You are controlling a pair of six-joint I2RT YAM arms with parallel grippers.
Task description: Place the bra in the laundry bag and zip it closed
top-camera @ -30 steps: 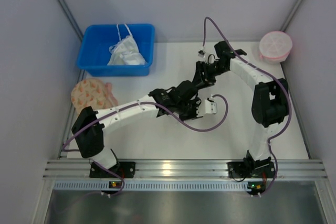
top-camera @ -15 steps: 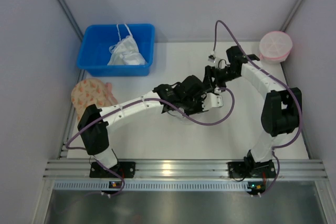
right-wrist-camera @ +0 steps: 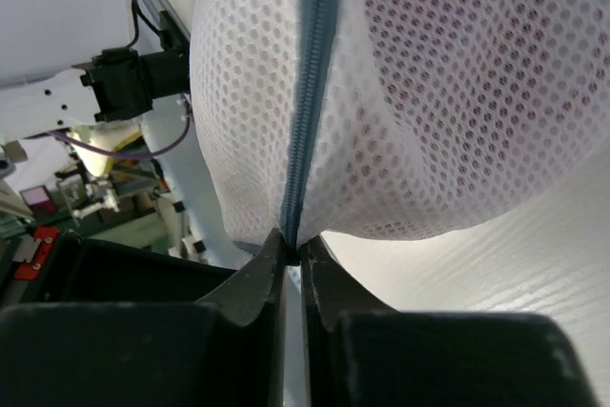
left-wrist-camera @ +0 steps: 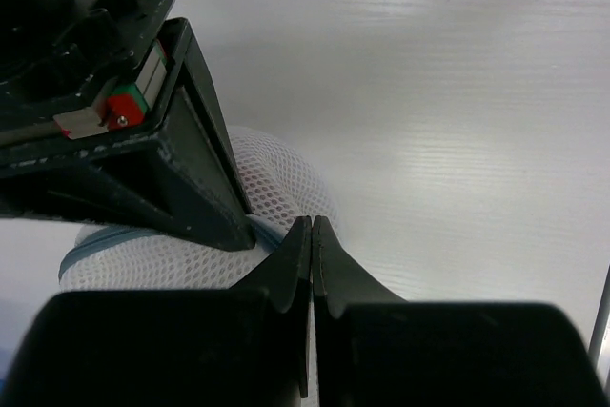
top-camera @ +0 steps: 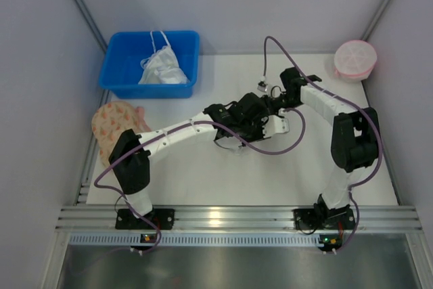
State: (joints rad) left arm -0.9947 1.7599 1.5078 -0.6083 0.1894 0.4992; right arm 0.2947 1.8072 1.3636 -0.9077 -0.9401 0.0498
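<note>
The white mesh laundry bag (right-wrist-camera: 238,92) fills the right wrist view, its blue-grey zip (right-wrist-camera: 310,92) running up from my right gripper (right-wrist-camera: 294,247), which is shut on the zip's lower end. Dark red of the bra (right-wrist-camera: 477,54) shows through the mesh. In the left wrist view my left gripper (left-wrist-camera: 312,226) is shut at the laundry bag's (left-wrist-camera: 276,173) edge, pinching the mesh, with the right gripper's black body close on its left. From above, both grippers meet at mid-table over the mostly hidden laundry bag (top-camera: 276,125).
A blue bin (top-camera: 118,65) holding a white garment (top-camera: 162,67) stands at the back left. A beige patterned disc (top-camera: 118,121) lies at the left edge, a pink round mesh bag (top-camera: 355,59) at the back right. Purple cables loop round both wrists.
My right gripper swung in toward the left gripper and went from open to shut on the zip. The left arm shifted slightly back and right, staying shut.
</note>
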